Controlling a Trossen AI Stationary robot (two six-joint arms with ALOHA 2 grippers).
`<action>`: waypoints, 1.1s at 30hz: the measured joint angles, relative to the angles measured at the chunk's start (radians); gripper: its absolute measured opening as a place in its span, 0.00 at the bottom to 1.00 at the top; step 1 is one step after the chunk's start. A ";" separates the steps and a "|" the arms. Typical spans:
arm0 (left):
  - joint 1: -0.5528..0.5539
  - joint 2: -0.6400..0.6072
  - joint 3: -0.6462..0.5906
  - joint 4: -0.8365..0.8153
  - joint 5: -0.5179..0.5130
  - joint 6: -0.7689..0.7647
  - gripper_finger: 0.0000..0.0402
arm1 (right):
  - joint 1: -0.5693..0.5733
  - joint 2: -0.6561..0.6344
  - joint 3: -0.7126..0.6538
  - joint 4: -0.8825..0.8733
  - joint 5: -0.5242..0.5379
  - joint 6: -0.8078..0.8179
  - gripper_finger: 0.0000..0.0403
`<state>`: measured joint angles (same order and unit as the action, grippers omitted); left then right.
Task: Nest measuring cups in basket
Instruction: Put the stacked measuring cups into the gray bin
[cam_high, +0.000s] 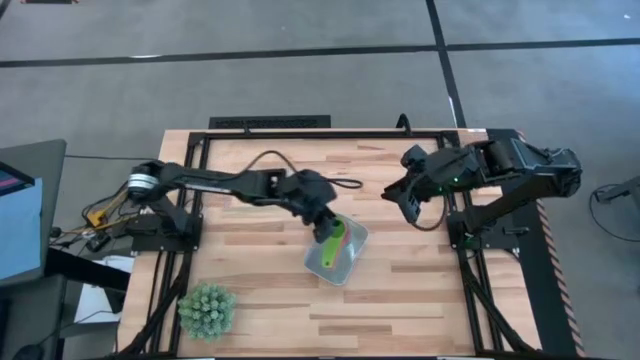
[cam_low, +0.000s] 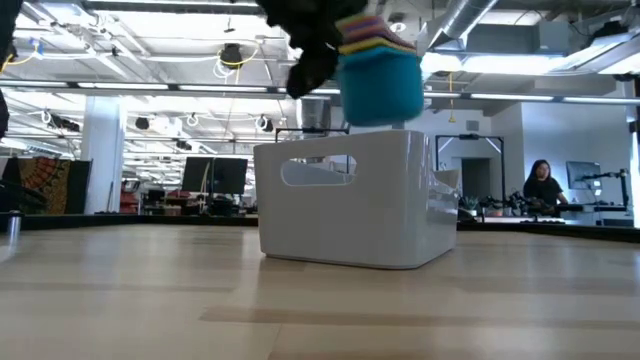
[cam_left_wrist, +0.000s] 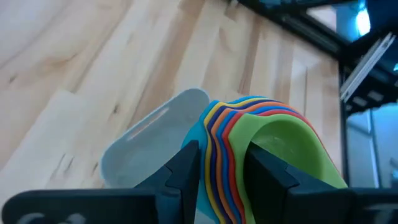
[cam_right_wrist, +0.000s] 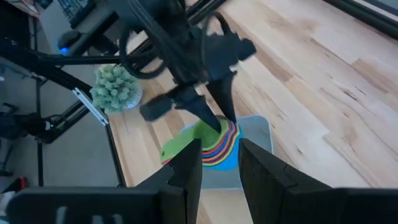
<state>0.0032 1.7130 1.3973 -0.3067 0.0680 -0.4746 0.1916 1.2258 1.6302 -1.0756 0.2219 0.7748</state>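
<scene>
The measuring cups are nested into one stack, teal outermost and green innermost. The stack hangs just over the pale grey basket, which rests flat on the wooden table at its middle. My left gripper reaches in from the table's left and is shut on the stack. My right gripper waits raised near the table's right edge, open, with nothing between its fingers; its wrist view looks down on the stack and the basket. My left gripper pinches the stacked bowl walls, one finger outside against the teal cup's wall and one finger inside the green cup's bowl. The fingers slant down from the table's left. The stack hangs clear of the basket, bowls opening upward.
A spiky green plant ball stands at the table's near left corner. Black frame rails run along the table's sides. Bare wood lies around the basket. In the low view a person shows far off in the room behind.
</scene>
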 joint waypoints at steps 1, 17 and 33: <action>0.000 0.024 0.020 -0.009 0.006 0.019 0.24 | 0.013 -0.002 0.000 -0.008 0.011 0.009 0.32; 0.018 0.258 0.068 -0.081 0.030 0.105 0.24 | 0.139 -0.006 0.000 -0.078 0.126 0.109 0.32; 0.105 0.259 0.070 -0.295 -0.058 -0.087 0.24 | 0.160 -0.006 0.000 -0.112 0.148 0.109 0.32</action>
<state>0.1085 1.9724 1.4673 -0.6013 0.0099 -0.5616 0.3515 1.2198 1.6302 -1.1879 0.3699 0.8837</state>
